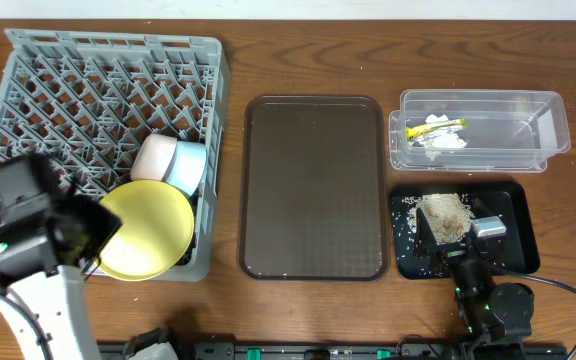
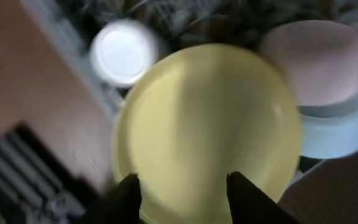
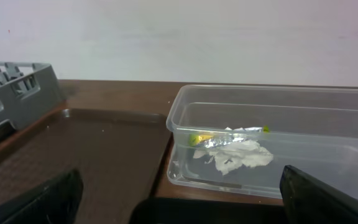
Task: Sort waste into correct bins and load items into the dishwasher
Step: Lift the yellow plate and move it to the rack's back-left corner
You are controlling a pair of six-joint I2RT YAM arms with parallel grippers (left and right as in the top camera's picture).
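The grey dish rack (image 1: 88, 80) stands at the left. In its near right corner lie the round yellow plate (image 1: 153, 232), the white bowl (image 1: 154, 153) and the light blue bowl (image 1: 188, 168). My left gripper (image 1: 103, 225) is at the plate's left edge. In the blurred left wrist view its fingers (image 2: 182, 193) are open over the plate (image 2: 210, 118). The clear tub (image 1: 528, 115) holds the snack wrapper (image 1: 438, 126) and the white tissue (image 1: 446, 141). The black tray (image 1: 518, 215) holds the food scraps (image 1: 445, 213). My right gripper (image 1: 450, 245) is open and empty over it. The chopsticks are out of view.
A large dark brown serving tray (image 1: 313, 190) lies between the rack and the bins. The right wrist view shows the tub (image 3: 185, 118), tissue (image 3: 238, 155), brown tray (image 3: 92, 155) and a rack corner (image 3: 17, 87). A small white round thing (image 2: 124, 53) sits inside the rack.
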